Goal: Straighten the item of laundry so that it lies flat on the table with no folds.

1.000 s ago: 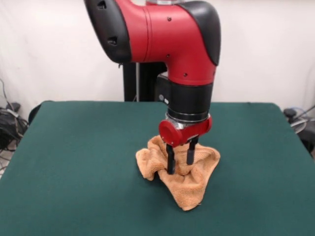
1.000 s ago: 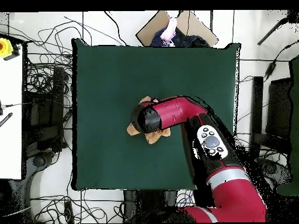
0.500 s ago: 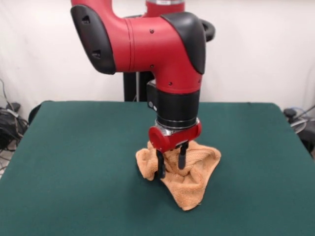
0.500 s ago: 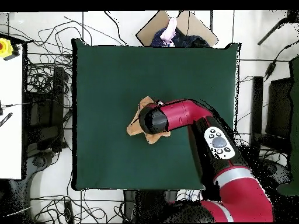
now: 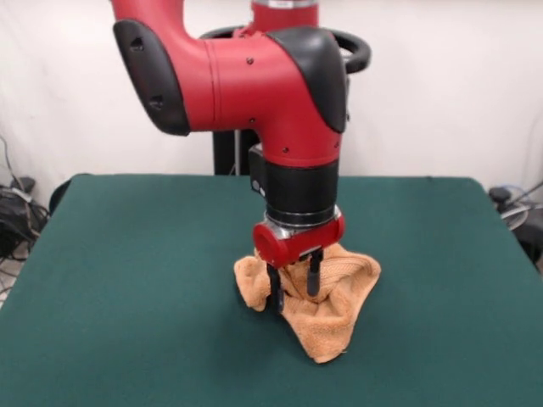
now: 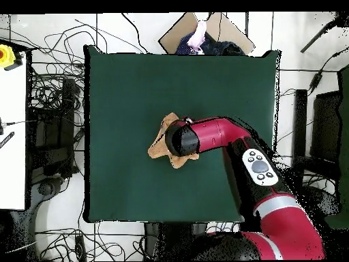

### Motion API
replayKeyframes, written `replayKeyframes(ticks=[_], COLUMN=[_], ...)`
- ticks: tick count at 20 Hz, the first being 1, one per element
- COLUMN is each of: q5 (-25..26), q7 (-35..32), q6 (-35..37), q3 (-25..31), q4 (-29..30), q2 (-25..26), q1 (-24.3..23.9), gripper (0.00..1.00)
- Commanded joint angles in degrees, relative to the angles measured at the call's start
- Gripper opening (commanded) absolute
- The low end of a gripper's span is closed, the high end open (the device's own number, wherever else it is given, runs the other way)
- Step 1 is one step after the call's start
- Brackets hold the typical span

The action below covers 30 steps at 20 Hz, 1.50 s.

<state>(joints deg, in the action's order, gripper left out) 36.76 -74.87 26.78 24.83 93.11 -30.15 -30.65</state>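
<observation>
My pincer [image 5: 292, 292] has slid toward nine o'clock and dropped — fingers apart, straddling a ridge of the crumpled towel [image 5: 327, 309] on the tabletop [image 5: 127, 271] — ready to pinch.

The orange-tan terry towel [image 5: 327, 297] lies crumpled near the middle of the dark green worktop [image 5: 136, 271], bunched into raised folds, one pointed corner stretching toward the near edge in the front view.

Even, bright light from above is falling on the table [image 5: 127, 280], the arm [image 5: 254, 76] is showing small glare, and only soft shadows are lying.
</observation>
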Motion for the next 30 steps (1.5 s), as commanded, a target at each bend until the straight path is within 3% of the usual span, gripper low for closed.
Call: replayKeyframes(ticks=[1, 8, 24, 30], q5=[-4.2, -5.9, -4.7, -5.4], q7=[1.0, 1.9, 0.6, 1.9], q6=[0.4, 1.3, 2.2, 1.8], q3=[7.9, 12.3, 11.5, 13.1], q4=[3.5, 5.7, 5.3, 4.9], q2=[7.5, 8.8, 7.0, 10.5], q1=[-5.6, -9.8, -8.4, -10.3], gripper=[1.00, 1.00, 1.00, 1.00])
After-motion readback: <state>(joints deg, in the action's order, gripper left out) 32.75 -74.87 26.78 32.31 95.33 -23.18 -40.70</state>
